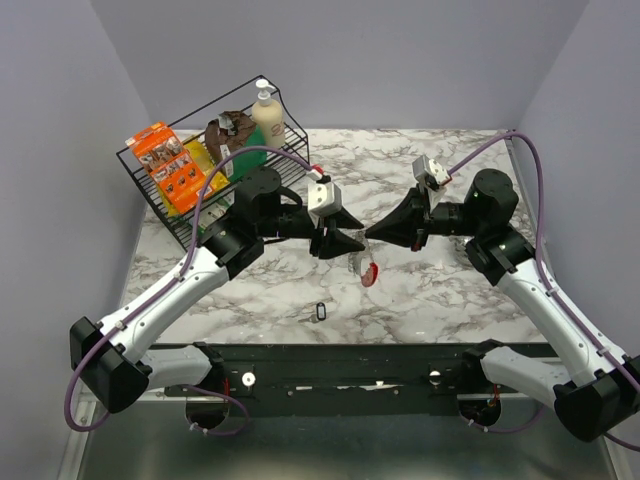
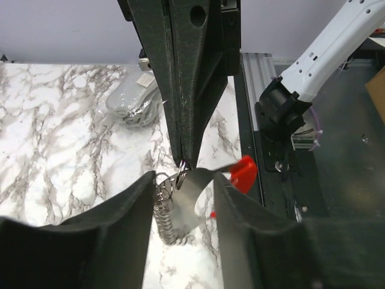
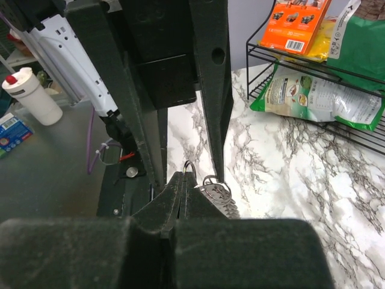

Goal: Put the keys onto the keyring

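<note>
The keyring hangs between my grippers above the table middle, its red clip [image 1: 371,273] lowest. In the left wrist view its ribbed chain [image 2: 165,214] and a silvery piece sit between my left gripper's [image 2: 183,179] fingers, which are opening, with the red clip [image 2: 243,173] beyond. My right gripper [image 3: 182,176] is shut on the keyring's wire end [image 3: 189,167], whose loop sticks out at the tip right beside the chain's end ring [image 3: 216,182]. The two grippers meet tip to tip [image 1: 360,238]. A key [image 1: 321,311] lies on the marble near the front edge.
A black wire basket [image 1: 150,205] at the back left holds snack packs and a soap bottle [image 1: 267,112]. A clear plastic bag [image 2: 132,96] lies on the marble. A white bottle with a red cap [image 3: 30,96] stands off the table.
</note>
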You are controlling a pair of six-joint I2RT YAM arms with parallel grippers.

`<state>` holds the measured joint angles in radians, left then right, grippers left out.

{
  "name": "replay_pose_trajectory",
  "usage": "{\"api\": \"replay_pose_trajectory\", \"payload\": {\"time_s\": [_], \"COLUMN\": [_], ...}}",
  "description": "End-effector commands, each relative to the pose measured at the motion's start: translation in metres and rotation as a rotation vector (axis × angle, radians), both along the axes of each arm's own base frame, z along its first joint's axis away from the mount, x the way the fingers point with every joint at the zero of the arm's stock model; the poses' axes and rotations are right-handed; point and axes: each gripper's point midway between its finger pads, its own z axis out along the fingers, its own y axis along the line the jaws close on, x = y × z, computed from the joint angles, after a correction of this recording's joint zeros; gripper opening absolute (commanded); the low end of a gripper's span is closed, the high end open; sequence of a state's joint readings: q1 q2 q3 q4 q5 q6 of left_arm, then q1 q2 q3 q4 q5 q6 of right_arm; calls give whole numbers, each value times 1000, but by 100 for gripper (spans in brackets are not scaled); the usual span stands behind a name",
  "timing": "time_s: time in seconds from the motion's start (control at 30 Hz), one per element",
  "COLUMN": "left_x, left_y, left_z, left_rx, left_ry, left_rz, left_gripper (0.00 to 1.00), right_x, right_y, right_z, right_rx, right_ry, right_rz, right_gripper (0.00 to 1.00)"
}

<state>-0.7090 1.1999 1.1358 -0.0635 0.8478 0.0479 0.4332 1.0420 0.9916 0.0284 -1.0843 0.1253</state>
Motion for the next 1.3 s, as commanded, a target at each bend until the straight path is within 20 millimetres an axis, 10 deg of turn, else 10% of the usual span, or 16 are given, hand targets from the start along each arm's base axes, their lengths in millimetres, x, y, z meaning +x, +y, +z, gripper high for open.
{"api": "replay_pose_trajectory", "payload": {"time_s": [0.0,0.2,0.93,1.27], "left_x": [-1,22,26,31], "left_y": [9,21,49,44], "left_z": [16,28,46,28], "left_rx": [-36,-71,-215,-167], "left_ry": [-44,14,111,197], "left_rz": [49,221,185,175], "left_gripper": [64,87,89,89], "right_x": [-4,-6,-17,4], "right_y": [-1,-2,-6,-6], "right_z": [2,1,3,-28], "right_rx": [6,7,18,-31], "right_ry": [-28,-26,-57,13], "right_rz": [-10,-5,6,-94], "right_gripper": [1,1,1,1]}}
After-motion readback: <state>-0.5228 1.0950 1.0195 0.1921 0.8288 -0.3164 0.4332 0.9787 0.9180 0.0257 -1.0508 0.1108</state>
